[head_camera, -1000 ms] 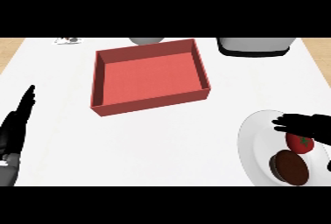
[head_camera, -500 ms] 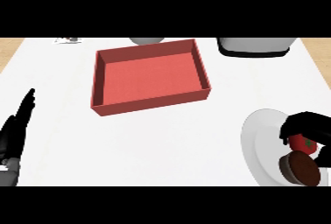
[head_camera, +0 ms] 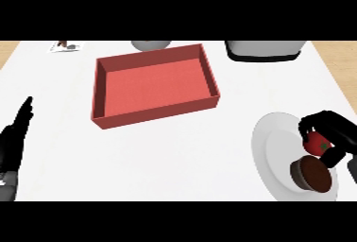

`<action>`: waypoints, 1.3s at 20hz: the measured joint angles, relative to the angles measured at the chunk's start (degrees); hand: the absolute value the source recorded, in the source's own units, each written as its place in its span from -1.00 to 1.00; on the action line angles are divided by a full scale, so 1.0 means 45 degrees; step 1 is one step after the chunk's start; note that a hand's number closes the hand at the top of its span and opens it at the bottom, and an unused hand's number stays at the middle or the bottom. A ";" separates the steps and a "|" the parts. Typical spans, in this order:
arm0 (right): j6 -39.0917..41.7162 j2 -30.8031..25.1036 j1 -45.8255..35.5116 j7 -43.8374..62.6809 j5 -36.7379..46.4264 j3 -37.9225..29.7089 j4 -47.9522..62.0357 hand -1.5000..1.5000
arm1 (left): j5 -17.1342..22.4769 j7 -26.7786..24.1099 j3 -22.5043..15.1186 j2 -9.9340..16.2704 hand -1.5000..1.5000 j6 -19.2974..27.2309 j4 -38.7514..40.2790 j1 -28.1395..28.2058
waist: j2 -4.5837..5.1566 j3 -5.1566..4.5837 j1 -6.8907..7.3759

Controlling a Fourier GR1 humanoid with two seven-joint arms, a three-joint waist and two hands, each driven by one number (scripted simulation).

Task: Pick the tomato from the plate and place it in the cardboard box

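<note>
One tomato in right hand; one plate; one box

Right robot hand curls round the tomato on the plate (box well apart).

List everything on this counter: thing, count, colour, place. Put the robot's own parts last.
cardboard box: one, red, open-topped, upper middle of the counter.
plate: one, white, right edge.
tomato: one, red, over the plate's right part, inside the right hand.
round brown item: one, dark brown, on the plate in front of the tomato.
grey appliance: one, grey with a dark base, far right, cut off at the top.
grey round object: one, far edge behind the box.
small card: one, white, far left corner.
left hand: black, open, resting at the left edge.
right hand: black, curled round the tomato.
</note>
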 measured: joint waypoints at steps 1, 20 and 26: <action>-0.0034 0.0210 0.0103 0.0882 -0.0152 -0.0331 0.0039 1.00 | 0.0007 0.0019 0.0060 0.0033 0.00 0.0026 0.0028 0.0050 | -0.0084 -0.0065 -0.0181; -0.1987 0.5509 -0.1887 1.4985 0.4010 0.0846 -0.6506 1.00 | -0.0100 0.0002 0.0080 -0.0025 0.00 0.0055 0.0160 0.0218 | -0.0192 0.0100 -0.0143; -0.0534 0.7350 -0.3968 1.9676 0.4970 0.2712 -0.8140 1.00 | -0.0180 -0.0233 -0.0061 -0.0173 0.00 -0.0164 0.0289 -0.0223 | 0.0083 0.0181 0.0404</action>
